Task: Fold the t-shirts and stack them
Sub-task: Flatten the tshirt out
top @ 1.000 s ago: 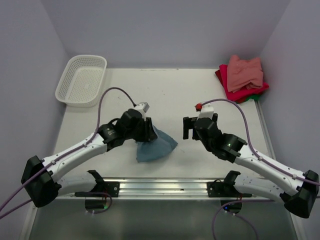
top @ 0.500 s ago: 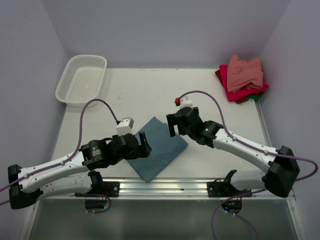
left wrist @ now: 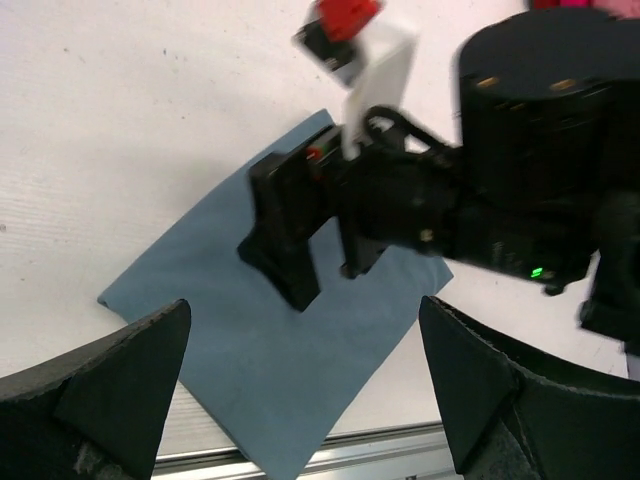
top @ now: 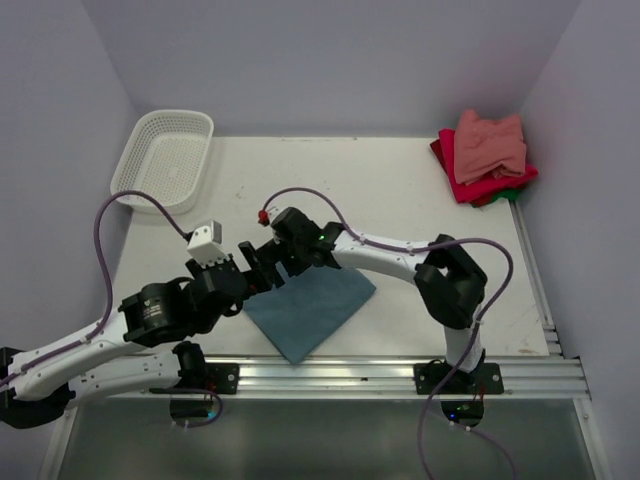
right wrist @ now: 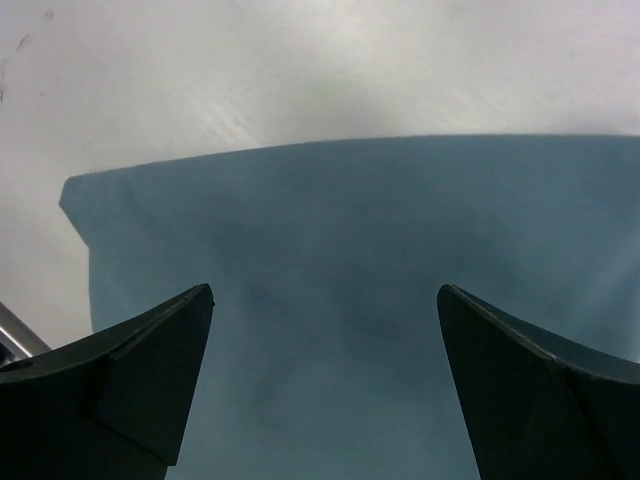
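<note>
Since a second ago, the left gripper has let go of the blue t-shirt. The shirt was bunched up in its grip, and now it lies flat and folded on the table. The right gripper has swung across to the shirt's far left corner.

From the top, the blue shirt sits near the front middle of the table, turned like a diamond. Both grippers are close together at that one corner. Far off in the back right corner is the pile: a pink t-shirt on a red t-shirt, with a thin bit of a green t-shirt peeking out below. A white basket sits in the back left corner.

The left wrist camera shows its own fingers spread wide with nothing between them. It looks down at the right gripper, which hangs low over the blue cloth.

The right wrist camera shows wide-open fingers too, with nothing in them. Smooth blue cloth fills the view just below.

I think the folding is done and stacking comes next. That needs a gripper to pinch the folded edge, all layers together, so the shirt stays neat on its trip to the pile.

Whether the right fingers touch the cloth, I cannot tell. The shirt's far corner is hidden under the grippers in the top view.
</note>
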Available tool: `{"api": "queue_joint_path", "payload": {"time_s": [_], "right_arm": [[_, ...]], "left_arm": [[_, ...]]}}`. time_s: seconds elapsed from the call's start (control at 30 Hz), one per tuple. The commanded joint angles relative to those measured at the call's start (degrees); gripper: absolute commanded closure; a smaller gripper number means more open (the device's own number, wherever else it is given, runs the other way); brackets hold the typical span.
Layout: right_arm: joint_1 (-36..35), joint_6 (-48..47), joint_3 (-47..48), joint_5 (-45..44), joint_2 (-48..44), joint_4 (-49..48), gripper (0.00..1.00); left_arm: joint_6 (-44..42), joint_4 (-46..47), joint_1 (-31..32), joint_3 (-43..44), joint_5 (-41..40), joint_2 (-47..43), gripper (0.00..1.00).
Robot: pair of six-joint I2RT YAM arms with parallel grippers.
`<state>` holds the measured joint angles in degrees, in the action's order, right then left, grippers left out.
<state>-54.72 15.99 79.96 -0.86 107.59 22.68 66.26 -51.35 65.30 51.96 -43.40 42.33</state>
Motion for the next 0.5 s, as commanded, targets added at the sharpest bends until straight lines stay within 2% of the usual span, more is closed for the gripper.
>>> {"api": "queue_joint_path", "payload": {"time_s": [0.0,0.13,0.33,0.4,0.43,0.47], "right_arm": [[-4.7,-2.7,5.7,4.0,7.0,5.5,0.01],[-6.4,-1.5,7.6,2.8,11.6,7.0,0.11],[-6.4,-0.9,7.8,-2.6,12.9,9.0,0.14],[-6.4,-1.0,7.9,-2.7,13.1,9.1,0.31],[-6.4,-1.0,8.1,-2.4,13.2,9.2,0.44],[-6.4,-1.0,8.1,-1.7,13.3,9.2,0.61]], "left_arm": [[2.7,-1.7,0.1,-0.2,-5.3,-0.9,0.00],[4.5,-3.2,0.1,-1.3,-5.6,-3.1,0.00],[5.2,-4.0,0.1,-2.6,-5.2,-5.8,0.00],[5.4,-4.0,0.1,-2.9,-5.0,-5.9,0.00],[5.4,-4.0,0.1,-3.1,-4.9,-5.8,0.00],[5.5,-4.0,0.1,-3.0,-4.9,-5.6,0.00]]}}
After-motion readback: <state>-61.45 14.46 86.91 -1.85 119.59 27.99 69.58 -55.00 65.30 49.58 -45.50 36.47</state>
